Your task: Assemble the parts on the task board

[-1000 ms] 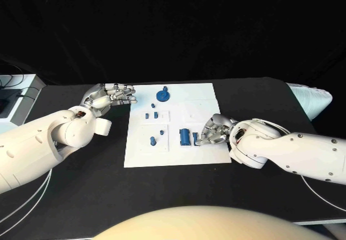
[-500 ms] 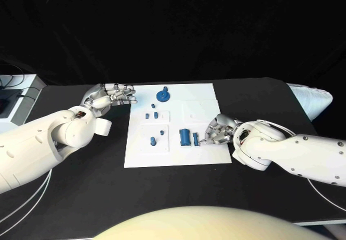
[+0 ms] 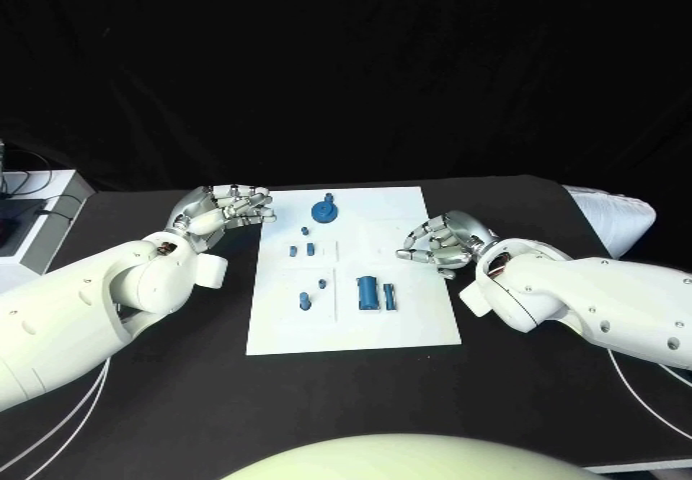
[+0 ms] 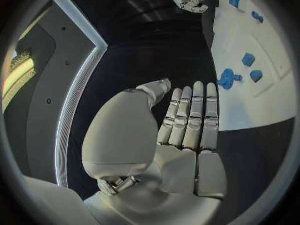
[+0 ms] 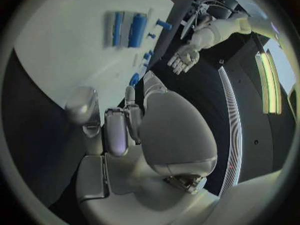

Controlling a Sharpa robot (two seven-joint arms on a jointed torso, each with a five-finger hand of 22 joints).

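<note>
The left hand (image 3: 219, 208) hovers beside the task board (image 3: 355, 310), fingers apart, holding nothing. The right hand (image 3: 440, 240) is at its other edge, fingers curled, empty.

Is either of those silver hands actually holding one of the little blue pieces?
No. The left hand and right hand both hold nothing; the blue parts lie on the task board.

You've got a plain white task board (image 3: 411, 325) on a black table (image 3: 173, 400), small blue parts (image 3: 369, 293) scattered across it — and both hands, left hand (image 3: 224, 210) and right hand (image 3: 440, 240), are silver on white arms
</note>
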